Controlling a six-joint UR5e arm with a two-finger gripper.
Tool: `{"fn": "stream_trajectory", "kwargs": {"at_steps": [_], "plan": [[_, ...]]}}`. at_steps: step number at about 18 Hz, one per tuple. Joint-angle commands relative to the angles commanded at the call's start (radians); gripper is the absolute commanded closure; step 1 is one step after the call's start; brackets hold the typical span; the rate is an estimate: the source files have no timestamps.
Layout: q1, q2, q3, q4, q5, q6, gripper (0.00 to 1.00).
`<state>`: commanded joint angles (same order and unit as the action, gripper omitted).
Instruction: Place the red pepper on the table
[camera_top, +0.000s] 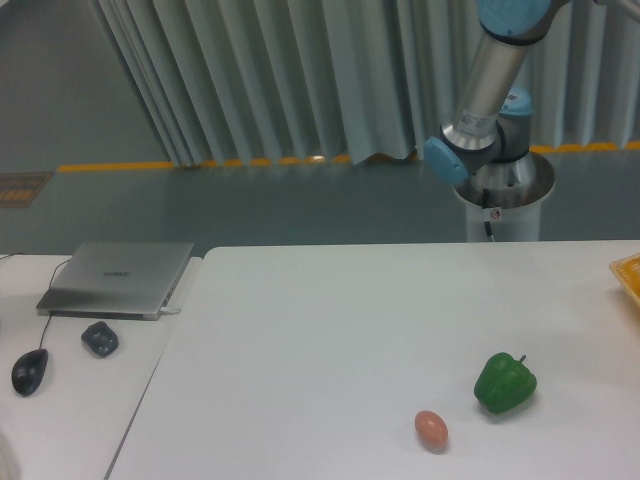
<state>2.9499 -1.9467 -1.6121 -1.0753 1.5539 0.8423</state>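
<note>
The bench (330, 330) is lying broad and flat across the lower part of the view, plain white with its far-left corner in view, its top facing up. The red pepper is not showing anywhere on it or elsewhere in view.
</note>
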Motion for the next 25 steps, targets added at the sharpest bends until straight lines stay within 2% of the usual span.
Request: {"fn": "stream_trajectory", "kwargs": {"at_steps": [4, 10, 16, 18, 19, 21, 22, 25], "plan": [[0.0, 0.0, -0.006, -0.002, 0.002, -0.035, 0.0], [0.011, -0.046, 0.008, 0.003, 0.0, -0.034, 0.0], [0.008, -0.055, 0.018, 0.0, 0.0, -0.029, 0.0], [0.008, -0.055, 0.017, 0.0, -0.002, -0.023, 0.08], [0.006, -0.057, 0.017, -0.002, 0.0, -0.025, 0.2], [0.005, -0.057, 0.008, -0.003, 0.0, -0.02, 0.24], [0.003, -0.057, 0.006, -0.005, 0.002, -0.019, 0.34], [0.002, -0.055, 0.007, -0.006, 0.002, -0.015, 0.36]]}}
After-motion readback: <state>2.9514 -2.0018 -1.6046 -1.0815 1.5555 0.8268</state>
